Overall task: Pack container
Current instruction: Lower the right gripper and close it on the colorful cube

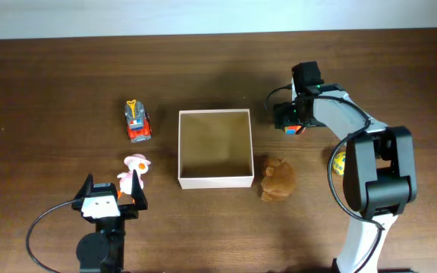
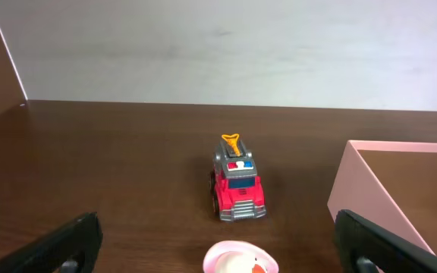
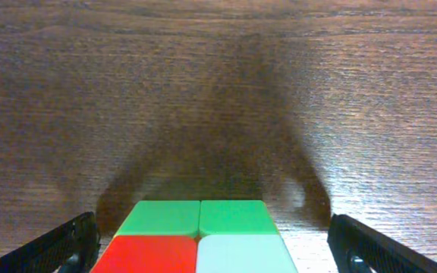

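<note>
Matt wood-grain table [image 1: 51, 91]; cardboard container [image 1: 214, 180] walls.

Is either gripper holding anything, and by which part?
Nothing is held. The right gripper stands open over the coloured cube; the left gripper is open too.

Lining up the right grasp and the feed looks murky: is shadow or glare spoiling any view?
Right wrist: a dark shadow lies on the table beyond the colored cube, a brighter patch at lower right; grain sharp. Left wrist: fire truck crisp, the white container looks pinkish, the pink toy at the bottom edge is soft and cropped. Overhead: even light, no glare.
</note>
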`<state>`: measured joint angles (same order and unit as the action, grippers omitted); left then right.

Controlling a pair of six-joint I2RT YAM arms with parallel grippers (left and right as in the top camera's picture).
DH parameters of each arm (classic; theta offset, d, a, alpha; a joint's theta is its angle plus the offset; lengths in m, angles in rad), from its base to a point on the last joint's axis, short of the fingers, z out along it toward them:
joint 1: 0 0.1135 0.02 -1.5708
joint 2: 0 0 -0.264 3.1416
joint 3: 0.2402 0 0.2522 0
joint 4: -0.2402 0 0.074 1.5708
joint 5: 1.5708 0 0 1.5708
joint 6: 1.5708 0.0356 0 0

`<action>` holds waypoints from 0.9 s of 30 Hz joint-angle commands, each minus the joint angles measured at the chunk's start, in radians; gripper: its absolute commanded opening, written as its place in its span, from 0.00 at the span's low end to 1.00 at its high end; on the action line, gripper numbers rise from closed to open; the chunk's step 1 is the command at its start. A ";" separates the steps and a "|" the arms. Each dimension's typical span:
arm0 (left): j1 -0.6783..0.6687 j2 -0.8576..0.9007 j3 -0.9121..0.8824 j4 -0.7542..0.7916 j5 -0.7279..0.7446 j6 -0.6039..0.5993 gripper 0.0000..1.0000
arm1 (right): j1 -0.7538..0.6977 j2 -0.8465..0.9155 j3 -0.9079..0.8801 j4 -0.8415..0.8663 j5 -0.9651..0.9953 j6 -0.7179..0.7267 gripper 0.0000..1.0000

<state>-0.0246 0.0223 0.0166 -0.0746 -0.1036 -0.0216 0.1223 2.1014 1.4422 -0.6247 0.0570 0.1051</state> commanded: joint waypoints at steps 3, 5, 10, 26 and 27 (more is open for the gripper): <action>0.006 -0.009 -0.007 0.002 0.010 0.015 0.99 | 0.007 0.018 0.018 0.005 0.019 0.008 0.97; 0.006 -0.009 -0.007 0.002 0.010 0.015 0.99 | 0.007 0.017 0.018 0.003 0.019 0.008 0.89; 0.006 -0.009 -0.007 0.002 0.010 0.015 0.99 | 0.007 0.014 0.037 -0.019 0.019 0.008 0.83; 0.006 -0.009 -0.007 0.002 0.010 0.015 0.99 | 0.006 0.015 0.179 -0.105 0.020 0.005 0.79; 0.006 -0.009 -0.007 0.002 0.010 0.015 0.99 | 0.007 0.015 0.179 -0.106 0.020 0.005 0.79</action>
<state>-0.0246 0.0223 0.0166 -0.0750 -0.1036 -0.0216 0.1226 2.1090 1.6066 -0.7265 0.0608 0.1051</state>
